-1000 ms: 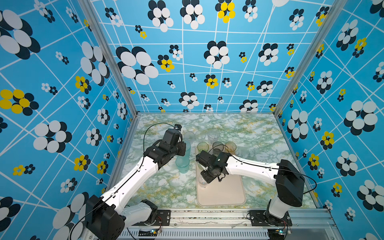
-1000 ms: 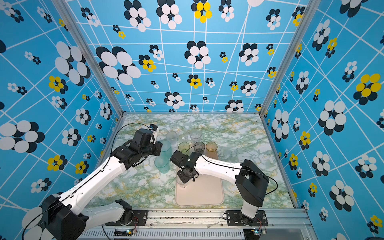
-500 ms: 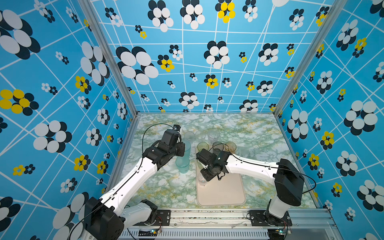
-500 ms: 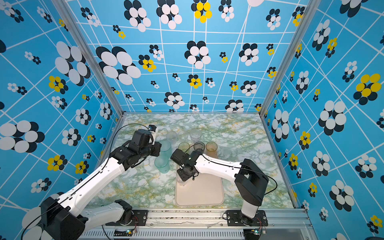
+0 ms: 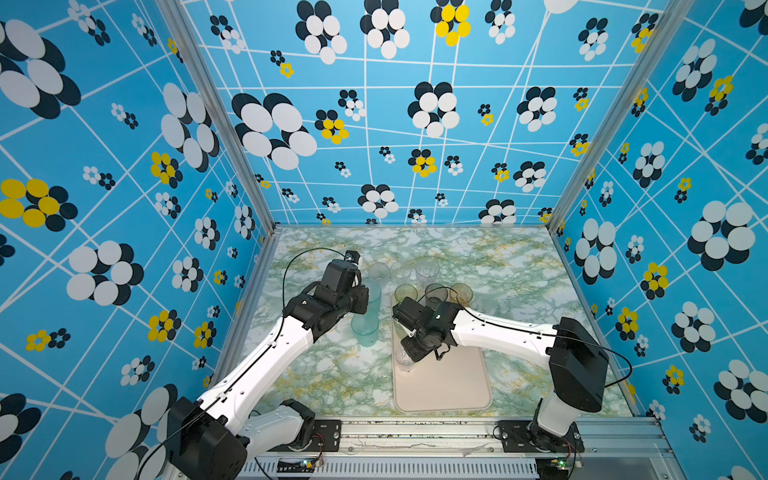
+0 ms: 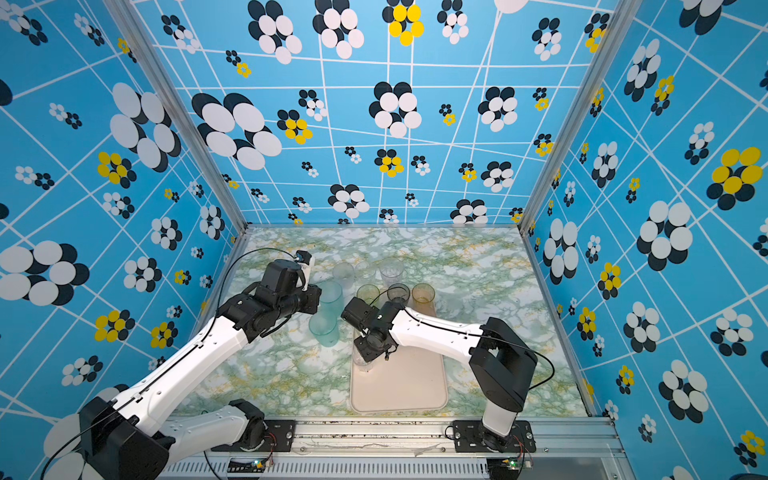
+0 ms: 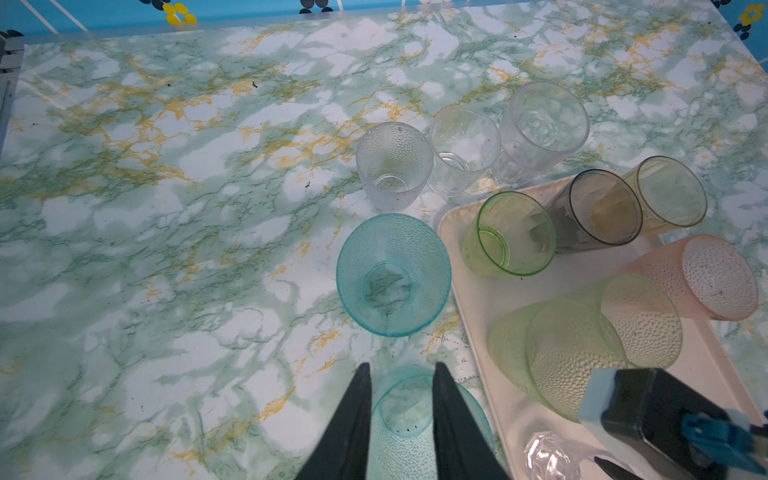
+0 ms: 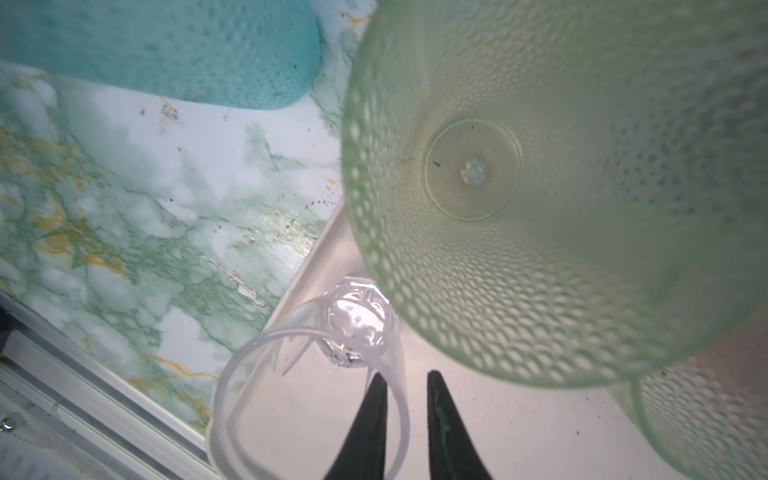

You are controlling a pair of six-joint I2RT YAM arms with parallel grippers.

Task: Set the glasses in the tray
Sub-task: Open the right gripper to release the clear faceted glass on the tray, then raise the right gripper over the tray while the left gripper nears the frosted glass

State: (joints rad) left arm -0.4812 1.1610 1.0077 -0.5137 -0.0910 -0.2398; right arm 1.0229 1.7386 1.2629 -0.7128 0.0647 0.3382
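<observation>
The pinkish-cream tray point(image 5: 444, 386) point(image 6: 401, 390) lies at the front middle. My right gripper point(image 8: 406, 374) is open. The wall of a clear faceted glass point(image 8: 353, 320) point(image 5: 405, 358) runs loosely between its fingers, one inside the rim and one outside. That glass stands by the tray's left rim. My left gripper point(image 7: 401, 365) hovers partly open over a teal glass point(image 7: 409, 424) point(image 5: 365, 332) on the table left of the tray. I see nothing pinched in it. Green point(image 7: 511, 232), grey point(image 7: 602, 208) and amber point(image 7: 669, 191) glasses stand at the tray's far end.
A second teal glass point(image 7: 392, 274) and three clear glasses point(image 7: 395, 166) point(image 7: 463, 149) point(image 7: 544, 129) stand on the marble table beyond the tray. Two light green pebbled glasses point(image 7: 573, 353) point(image 7: 640, 320) crowd the tray close to my right gripper. A pink glass point(image 7: 706, 278) sits at the tray's far side.
My right gripper's jaws have parted from the clear glass's wall, and the glass stays standing in the tray. The left arm and the teal glass have hardly moved.
</observation>
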